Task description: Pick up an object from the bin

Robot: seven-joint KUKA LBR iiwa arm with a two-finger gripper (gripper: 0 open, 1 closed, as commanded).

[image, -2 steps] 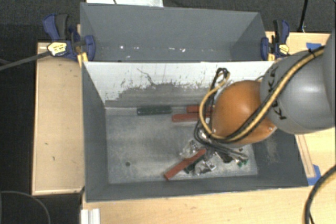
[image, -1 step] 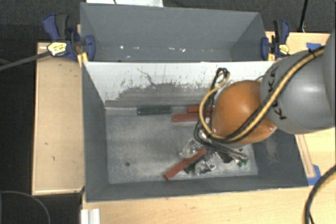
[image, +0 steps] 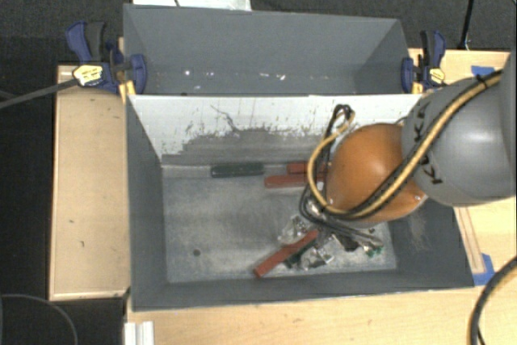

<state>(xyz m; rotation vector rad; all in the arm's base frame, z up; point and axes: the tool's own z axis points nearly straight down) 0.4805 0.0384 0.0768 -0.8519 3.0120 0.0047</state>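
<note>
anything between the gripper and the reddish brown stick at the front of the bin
Nothing visible does. The gripper sits at the right end of the reddish-brown stick, amid a small heap of loose bits. The dark bar lies further back.

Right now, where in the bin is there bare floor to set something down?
The left half of the bin floor is bare, between the left wall, the dark stick at the back and the reddish-brown stick in front. Front right is crowded: the gripper sits among a small heap of loose things.
</note>
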